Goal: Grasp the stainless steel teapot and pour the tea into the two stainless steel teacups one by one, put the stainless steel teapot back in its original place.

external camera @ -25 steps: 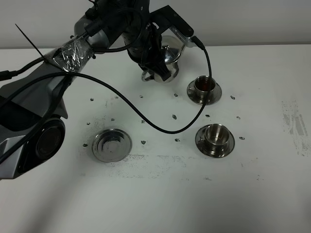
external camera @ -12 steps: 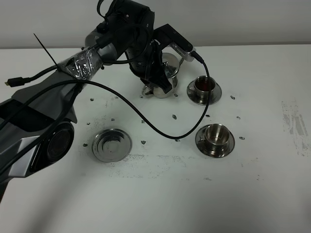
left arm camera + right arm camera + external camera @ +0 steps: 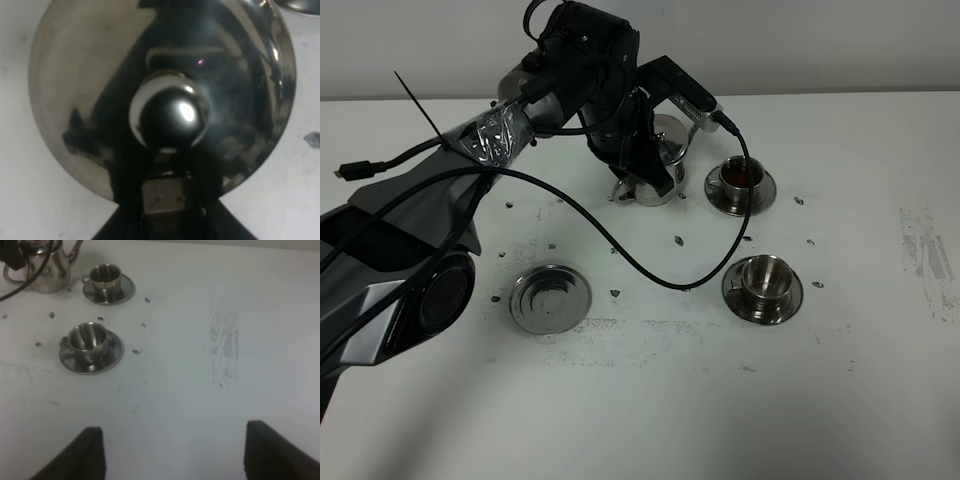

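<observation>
Item 1. Teapot (image 3: 669, 143): shiny steel, round body, domed lid with a ball knob (image 3: 170, 117), thin curved spout. It stands upright at the far side of the table (image 3: 650, 420), just beside the far cup, with the spout turned toward that cup. Whether its base touches the table cannot be told.

Item 2. Left gripper (image 3: 642, 170): clenched on the teapot at its loop handle, beside the lid.

Item 3. Far cup (image 3: 740, 177): steel, on its own saucer, holding dark red liquid.

Item 4. Near cup (image 3: 764, 276): steel, on its own saucer, inside showing bare metal, set apart from the far cup on the nearer side.

Item 5. Flat saucer (image 3: 550, 298): cupless, raised rim, well apart from the teapot and both cups.

Item 6. Right gripper (image 3: 185, 455): fingers spread wide, grasping nothing, over bare table, well apart from the cups.

Item 7. Black cable (image 3: 650, 265): loops from the left arm across the table between the teapot and the near cup.

Item 8. Dark specks (image 3: 678, 240) scattered around the cups; a grey scuffed patch (image 3: 920, 250) on the right.
</observation>
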Motion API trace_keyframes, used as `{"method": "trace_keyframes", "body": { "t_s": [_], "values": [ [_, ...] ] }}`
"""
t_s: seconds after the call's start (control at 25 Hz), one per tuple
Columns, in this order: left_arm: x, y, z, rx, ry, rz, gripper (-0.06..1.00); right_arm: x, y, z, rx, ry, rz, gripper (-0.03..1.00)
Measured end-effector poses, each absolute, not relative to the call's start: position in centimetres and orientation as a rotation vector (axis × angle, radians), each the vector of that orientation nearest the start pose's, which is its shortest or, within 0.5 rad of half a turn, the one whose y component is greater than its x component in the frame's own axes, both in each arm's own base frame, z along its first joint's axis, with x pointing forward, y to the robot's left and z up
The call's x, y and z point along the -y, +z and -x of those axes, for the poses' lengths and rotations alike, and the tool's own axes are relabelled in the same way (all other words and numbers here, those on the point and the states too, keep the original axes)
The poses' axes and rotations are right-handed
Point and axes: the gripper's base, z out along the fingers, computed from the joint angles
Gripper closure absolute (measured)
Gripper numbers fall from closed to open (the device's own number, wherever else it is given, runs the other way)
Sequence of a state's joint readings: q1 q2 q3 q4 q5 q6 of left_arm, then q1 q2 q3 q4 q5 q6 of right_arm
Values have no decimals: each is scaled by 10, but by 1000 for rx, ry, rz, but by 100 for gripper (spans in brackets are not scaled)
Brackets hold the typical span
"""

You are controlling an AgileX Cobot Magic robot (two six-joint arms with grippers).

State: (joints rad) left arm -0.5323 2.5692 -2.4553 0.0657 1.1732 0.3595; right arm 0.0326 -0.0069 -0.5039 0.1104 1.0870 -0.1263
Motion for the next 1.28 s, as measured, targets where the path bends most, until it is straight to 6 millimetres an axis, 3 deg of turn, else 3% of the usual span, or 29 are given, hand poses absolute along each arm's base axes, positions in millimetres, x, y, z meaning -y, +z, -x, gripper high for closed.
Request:
{"method": "trace_keyframes", "body": {
  "t_s": [0.24, 0.72, 1.28],
  "values": [
    [272, 207, -463, -2437, 42, -1200, 75, -9, 277, 8, -2049, 74, 171, 37],
    [305, 256, -430, -2306, -1, -1255, 75, -9, 277, 8, -2049, 74, 171, 37],
    [301, 302, -413, -2247, -27, -1206, 75, -9, 277, 8, -2049, 74, 171, 37]
  ]
}}
